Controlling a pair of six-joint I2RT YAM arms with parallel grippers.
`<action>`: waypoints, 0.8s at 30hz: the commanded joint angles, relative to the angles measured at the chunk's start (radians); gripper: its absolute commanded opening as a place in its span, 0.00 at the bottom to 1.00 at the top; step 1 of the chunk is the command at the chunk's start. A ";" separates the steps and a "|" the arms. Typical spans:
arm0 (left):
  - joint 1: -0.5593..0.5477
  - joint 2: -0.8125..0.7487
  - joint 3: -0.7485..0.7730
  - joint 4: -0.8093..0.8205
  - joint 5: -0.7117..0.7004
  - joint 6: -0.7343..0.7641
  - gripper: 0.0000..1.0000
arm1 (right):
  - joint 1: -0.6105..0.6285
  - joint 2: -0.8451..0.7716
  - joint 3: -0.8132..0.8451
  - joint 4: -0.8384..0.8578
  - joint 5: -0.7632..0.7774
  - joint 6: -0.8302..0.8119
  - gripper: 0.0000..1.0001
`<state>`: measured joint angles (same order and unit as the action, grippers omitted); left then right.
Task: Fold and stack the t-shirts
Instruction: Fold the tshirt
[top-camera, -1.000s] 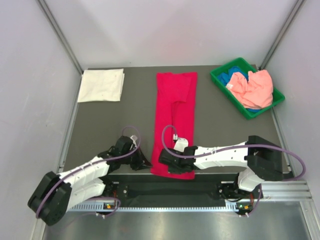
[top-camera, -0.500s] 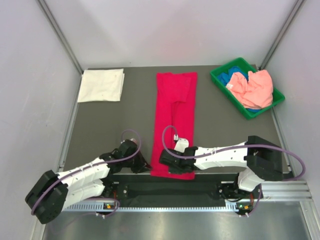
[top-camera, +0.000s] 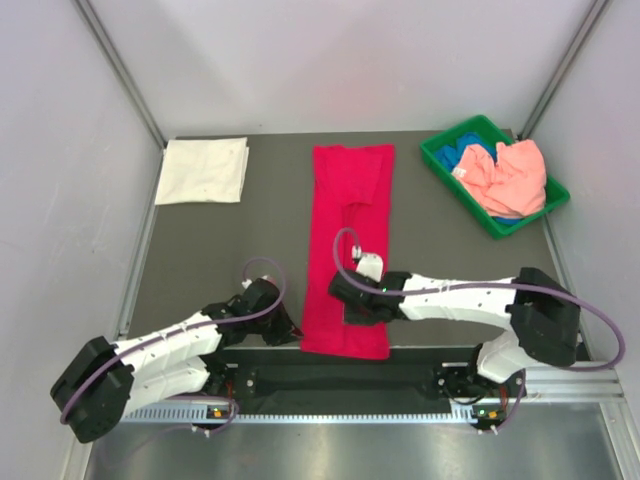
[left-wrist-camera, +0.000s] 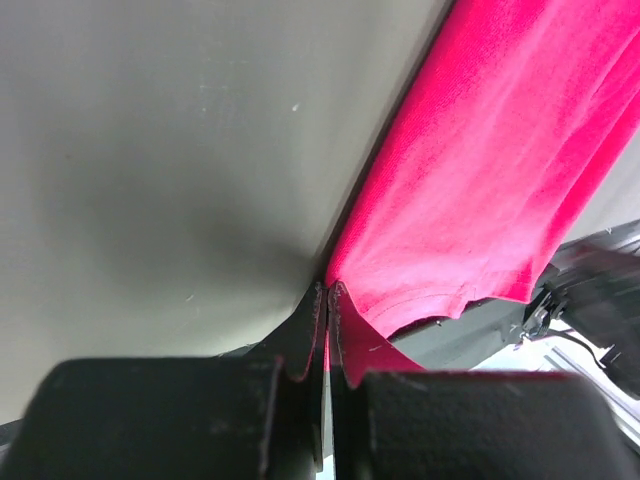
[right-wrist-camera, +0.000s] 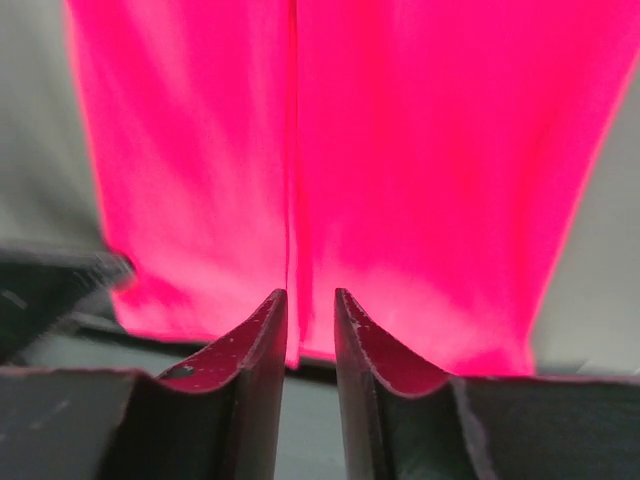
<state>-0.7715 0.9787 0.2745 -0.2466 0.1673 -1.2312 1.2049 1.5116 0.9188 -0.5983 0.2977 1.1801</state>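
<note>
You have no legible text, label, brand, number or sign in any of the three views.

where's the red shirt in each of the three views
top external: red shirt runs lengthwise down the table centre.
left wrist: shirt fills the right side, corner pinched in the left fingers.
right wrist: shirt fills the frame above the right fingers.
shared landmark: its near hem.
</note>
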 joint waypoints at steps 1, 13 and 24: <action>-0.005 -0.006 0.008 -0.095 -0.060 0.027 0.00 | -0.126 -0.082 0.074 0.050 0.005 -0.207 0.29; -0.015 -0.021 0.002 -0.092 -0.063 0.022 0.00 | -0.455 0.176 0.425 0.207 -0.015 -0.711 0.34; -0.028 -0.051 -0.015 -0.091 -0.063 0.009 0.00 | -0.558 0.530 0.692 0.213 -0.127 -0.832 0.30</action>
<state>-0.7906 0.9440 0.2745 -0.2806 0.1303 -1.2289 0.6632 2.0045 1.5345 -0.4053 0.2119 0.4099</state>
